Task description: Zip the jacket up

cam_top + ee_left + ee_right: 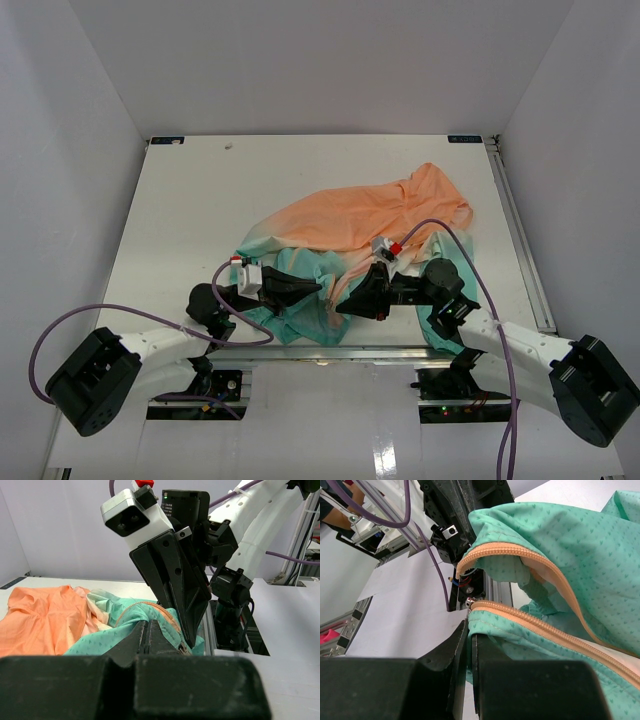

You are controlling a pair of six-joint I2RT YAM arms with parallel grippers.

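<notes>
The jacket [370,215] lies crumpled at mid table, orange at the far right and teal near the arms. My left gripper [312,288] holds up the teal hem; in the left wrist view its jaws [148,625] are closed with teal fabric bunched around the tips. My right gripper [345,303] faces it, tips almost meeting, and shows as a black wedge in the left wrist view [189,640]. In the right wrist view it [470,627] is shut on the teal edge just below the orange zipper tape [545,630]. A metal zipper end [469,601] sits above the fingertips.
The white table [200,200] is boxed in by white walls. A metal rail [300,352] runs along the near edge and another [520,230] along the right side. Purple cables [130,310] loop from both arms. The left arm's base [455,510] stands at the near left.
</notes>
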